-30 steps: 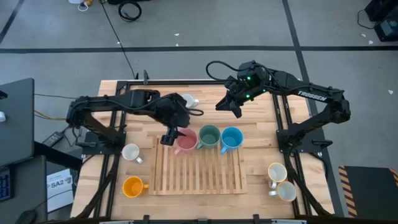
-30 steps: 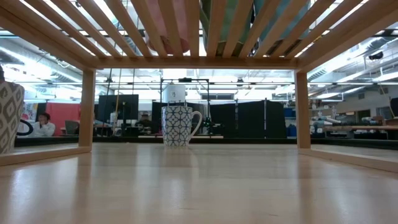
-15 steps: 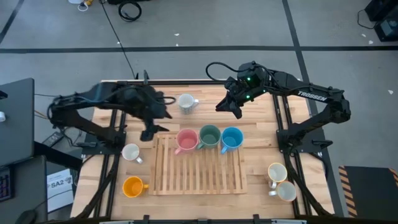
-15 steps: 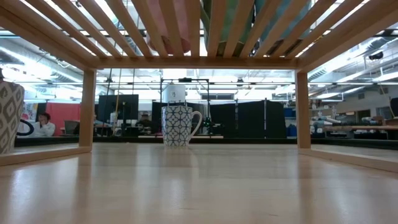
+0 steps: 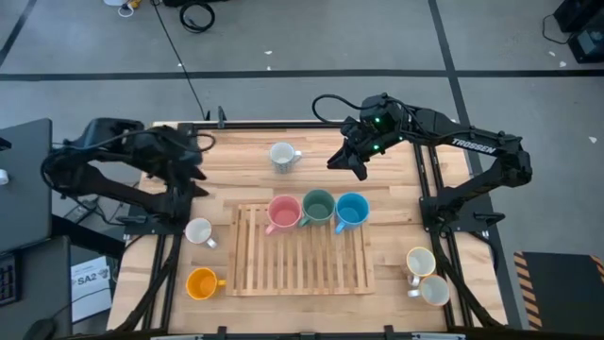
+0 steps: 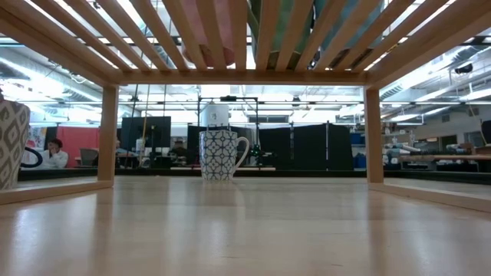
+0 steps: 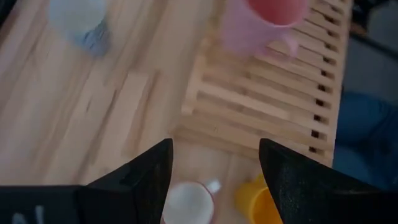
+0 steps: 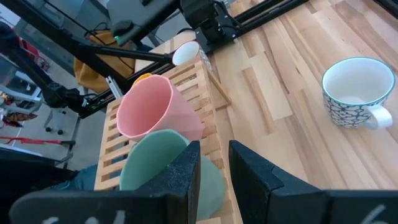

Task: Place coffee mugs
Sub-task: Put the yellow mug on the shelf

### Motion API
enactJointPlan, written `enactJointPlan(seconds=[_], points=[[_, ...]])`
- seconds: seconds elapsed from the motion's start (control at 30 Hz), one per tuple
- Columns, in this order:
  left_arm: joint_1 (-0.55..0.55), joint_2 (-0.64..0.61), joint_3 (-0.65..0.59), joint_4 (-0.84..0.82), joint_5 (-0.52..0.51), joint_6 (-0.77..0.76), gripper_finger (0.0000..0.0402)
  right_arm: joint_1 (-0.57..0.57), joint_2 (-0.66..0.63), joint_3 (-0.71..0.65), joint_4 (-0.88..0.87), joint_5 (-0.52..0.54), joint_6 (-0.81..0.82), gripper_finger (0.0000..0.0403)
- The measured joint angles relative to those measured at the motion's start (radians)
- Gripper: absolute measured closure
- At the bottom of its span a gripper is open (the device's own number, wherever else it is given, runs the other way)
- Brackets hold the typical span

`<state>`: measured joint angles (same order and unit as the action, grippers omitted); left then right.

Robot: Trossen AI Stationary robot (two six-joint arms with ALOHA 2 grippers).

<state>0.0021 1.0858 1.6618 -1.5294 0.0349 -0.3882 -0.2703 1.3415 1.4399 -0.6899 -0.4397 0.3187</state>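
Wooden planks make up the counter (image 5: 377, 274), which carries a slatted rack (image 5: 302, 255). On the rack's far edge stand the pink mug (image 5: 281, 213), green mug (image 5: 318, 206) and blue mug (image 5: 351, 211) in a row, all empty-handed of any gripper. The left gripper (image 5: 193, 168) hangs released, jaws spread, well off to the side of the pink mug; its wrist view is blurred, showing a white mug (image 7: 186, 202) and the orange mug (image 7: 261, 200) cut off beside its fingers. The right gripper (image 5: 356, 162) hovers between the patterned mug (image 5: 281, 156) and the blue mug, jaws nearly clenched on nothing. Only the low view shows people in the room behind; the rack hides the arms there. Two cream mugs (image 5: 427, 276) sit well apart from both grippers.
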Motion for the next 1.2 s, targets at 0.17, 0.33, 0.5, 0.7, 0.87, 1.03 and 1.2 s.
enactJointPlan(seconds=[0.17,0.33,0.5,0.7,0.87,1.03,1.2], points=[[-0.013,-0.042,0.000,-0.041,-0.010,-0.236,0.0157,0.000,0.000,0.000,0.000,0.000,0.000,0.0313],[-0.102,-0.059,0.000,-0.041,-0.012,-0.446,0.0157,0.000,0.000,0.000,0.000,0.000,0.000,0.0313],[-0.245,-0.032,0.000,-0.042,-0.090,-0.638,0.0157,0.000,0.000,0.000,-0.001,0.000,0.000,0.0313],[-0.446,0.066,-0.001,-0.041,-0.124,-0.797,0.0157,0.000,0.000,0.000,-0.003,0.000,-0.005,0.0313],[-0.613,0.167,-0.001,-0.041,-0.121,-0.989,0.0157,0.000,0.000,0.000,-0.003,0.000,-0.020,0.0313],[-0.784,0.240,-0.001,-0.041,-0.140,-1.239,0.0157,0.000,0.000,0.000,-0.003,0.000,-0.027,0.0313],[-0.939,0.298,-0.001,-0.041,-0.203,-1.465,0.0157,0.000,0.000,0.000,-0.003,0.000,-0.038,0.0313]])
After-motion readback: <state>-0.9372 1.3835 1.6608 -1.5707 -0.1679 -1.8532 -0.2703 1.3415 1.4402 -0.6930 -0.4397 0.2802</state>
